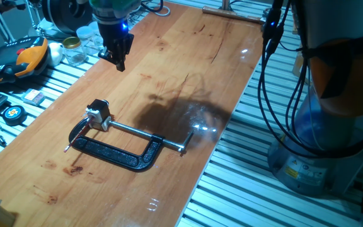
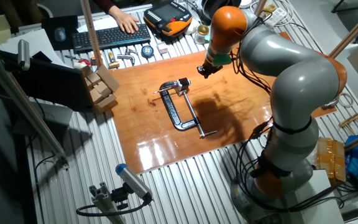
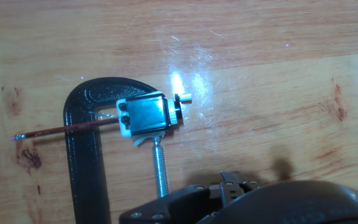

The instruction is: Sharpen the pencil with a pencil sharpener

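Note:
The pencil sharpener [image 3: 146,116], a small block with a black top and silver-white body, sits held in the jaws of a black C-clamp [image 3: 86,162] on the wooden board. The pencil [image 3: 67,129], thin and dark with a pale tip at its free end, lies flat with its other end in the sharpener. Both also show in one fixed view, the sharpener [image 1: 98,113] and the pencil [image 1: 77,139]. My gripper [image 1: 120,64] hangs in the air above and behind the sharpener, apart from it. Its fingers look shut and empty. In the other fixed view the gripper [image 2: 202,70] is right of the sharpener [image 2: 183,85].
The clamp's silver screw rod [image 1: 147,133] runs right from the sharpener. Glass jars [image 1: 74,50], an orange-black pendant [image 1: 24,57] and a tape measure [image 1: 12,112] lie left of the board. Cardboard boxes [image 2: 101,87] and a keyboard [image 2: 107,37] stand by different edges of it.

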`<state>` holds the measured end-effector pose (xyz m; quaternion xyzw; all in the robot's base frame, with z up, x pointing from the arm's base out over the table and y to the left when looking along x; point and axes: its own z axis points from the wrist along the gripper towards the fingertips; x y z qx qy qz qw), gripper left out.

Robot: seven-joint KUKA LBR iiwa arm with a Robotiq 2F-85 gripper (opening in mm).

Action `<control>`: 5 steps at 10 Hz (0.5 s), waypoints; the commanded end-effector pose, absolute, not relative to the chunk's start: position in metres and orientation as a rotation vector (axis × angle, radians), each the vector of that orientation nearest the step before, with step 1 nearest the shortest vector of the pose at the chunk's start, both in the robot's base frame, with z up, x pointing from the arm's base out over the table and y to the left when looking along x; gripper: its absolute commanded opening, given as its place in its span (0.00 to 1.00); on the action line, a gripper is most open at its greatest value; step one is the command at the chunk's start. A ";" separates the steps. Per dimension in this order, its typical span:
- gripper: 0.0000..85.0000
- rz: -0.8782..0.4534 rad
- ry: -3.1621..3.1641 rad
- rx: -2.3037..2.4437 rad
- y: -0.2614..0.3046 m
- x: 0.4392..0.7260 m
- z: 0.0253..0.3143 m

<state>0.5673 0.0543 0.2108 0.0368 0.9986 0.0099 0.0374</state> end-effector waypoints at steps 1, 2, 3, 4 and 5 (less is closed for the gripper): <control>0.00 0.030 3.065 0.113 0.054 0.567 0.211; 0.00 0.030 3.066 0.108 0.054 0.567 0.211; 0.00 0.030 3.068 0.106 0.054 0.567 0.211; 0.00 0.034 3.068 0.097 0.055 0.567 0.211; 0.00 0.034 3.065 0.097 0.055 0.568 0.211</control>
